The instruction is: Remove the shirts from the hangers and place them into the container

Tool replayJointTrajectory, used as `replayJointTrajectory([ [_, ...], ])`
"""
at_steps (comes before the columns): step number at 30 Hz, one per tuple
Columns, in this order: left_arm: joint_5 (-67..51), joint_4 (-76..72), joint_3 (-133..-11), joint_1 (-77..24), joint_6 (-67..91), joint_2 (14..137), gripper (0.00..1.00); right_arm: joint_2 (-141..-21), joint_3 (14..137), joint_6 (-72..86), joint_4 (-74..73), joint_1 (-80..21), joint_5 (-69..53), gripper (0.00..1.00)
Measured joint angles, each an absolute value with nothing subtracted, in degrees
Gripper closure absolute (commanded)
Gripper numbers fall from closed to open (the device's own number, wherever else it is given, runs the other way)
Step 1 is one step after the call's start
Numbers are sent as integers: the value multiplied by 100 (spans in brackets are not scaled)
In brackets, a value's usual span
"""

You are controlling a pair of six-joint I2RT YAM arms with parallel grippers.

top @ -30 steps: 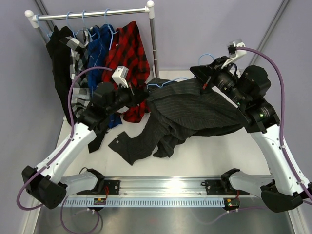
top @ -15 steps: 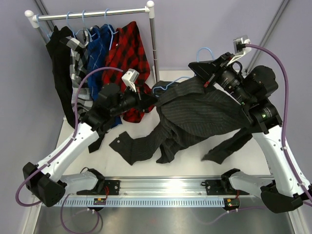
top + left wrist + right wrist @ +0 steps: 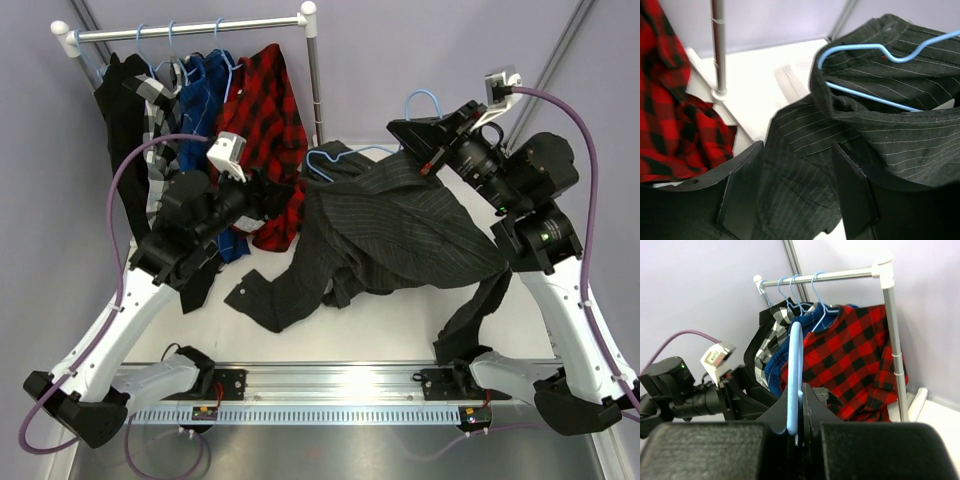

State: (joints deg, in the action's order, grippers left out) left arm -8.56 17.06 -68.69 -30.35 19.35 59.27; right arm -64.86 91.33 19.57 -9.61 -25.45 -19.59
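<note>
Charcoal grey striped shirt [image 3: 400,235] sags over the white table [image 3: 400,335], its collar still on the thin light-blue wire hanger [image 3: 795,365] clamped in your right gripper [image 3: 799,400]. Your left gripper [image 3: 796,185] has just released it and drawn back, so you probably must regrasp.

L arm reaches up from base, elbow bent, forearm + wrist pointing right across the table. L gripper [image 3: 797,150] jaws spread wide, fingers [image 3: 742,190] apart. R arm raised high, forearm angled back-left, wrist tilted up. R gripper [image 3: 799,401] pinched tight on hanger [image 3: 795,355] wire, held aloft.
</note>
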Motion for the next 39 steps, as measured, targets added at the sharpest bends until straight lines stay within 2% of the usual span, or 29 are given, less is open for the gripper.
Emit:
replayJointTrajectory([
  [8,-738,2010,-7341,-2574,1942,5900,32,-6305,9094,1800,-928,-2545,-2073,100],
  [16,-1310,1737,-7907,-2456,2895,6676,30,-6289,8910,1802,-919,-2543,-2324,100],
  [19,-1533,1557,-7929,-2458,3229,6963,36,-6294,8906,1820,-869,-2543,-2399,100],
  [20,-1586,1535,-7955,-2464,3317,7052,42,-6296,8906,1828,-843,-2543,-2427,100],
  [25,-1754,1428,-7990,-2475,3566,7297,55,-6331,8908,1848,-749,-2543,-2517,100],
  [27,-1782,1398,-7990,-2475,3623,7299,65,-6375,8910,1850,-705,-2543,-2519,100],
  [29,-1802,1343,-7985,-2475,3649,7290,67,-6420,8912,1865,-687,-2543,-2519,100],
  [33,-1820,1273,-7848,-2473,3649,7229,55,-6534,8967,1887,-666,-2543,-2532,100],
  [39,-1824,1249,-7605,-2473,3649,7129,53,-6630,9013,1887,-674,-2543,-2620,100],
])
